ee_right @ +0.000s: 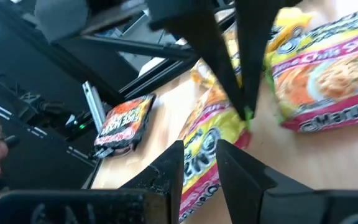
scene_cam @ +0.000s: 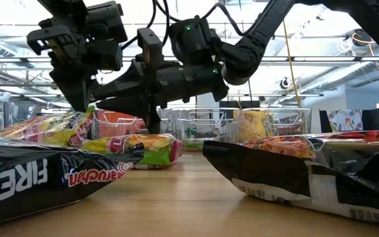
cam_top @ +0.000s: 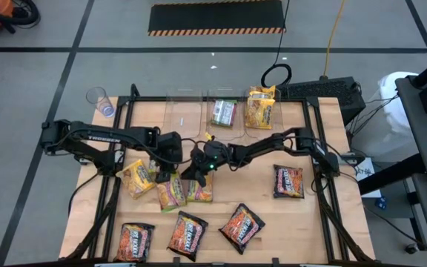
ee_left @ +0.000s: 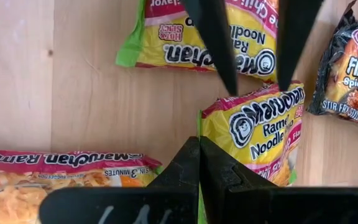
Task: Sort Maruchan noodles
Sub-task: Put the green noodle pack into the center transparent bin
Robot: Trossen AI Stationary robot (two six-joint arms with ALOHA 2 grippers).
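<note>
Right pincer [cam_top: 192, 175] ajar astride noodle packet [cam_top: 199, 190]

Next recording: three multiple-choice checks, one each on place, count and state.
1. The green packet by the far edge lies: A in a clear bin; B on a dark packet; C under an arm.
2. Dark packets on the table: A two; B four; C seven.
3. The left arm's jaws are: A wide apart; B shut; C out of sight.
A: clear walls surround it. B: three along the near edge, one at right. B: the left wrist view shows the tips meeting.
</note>
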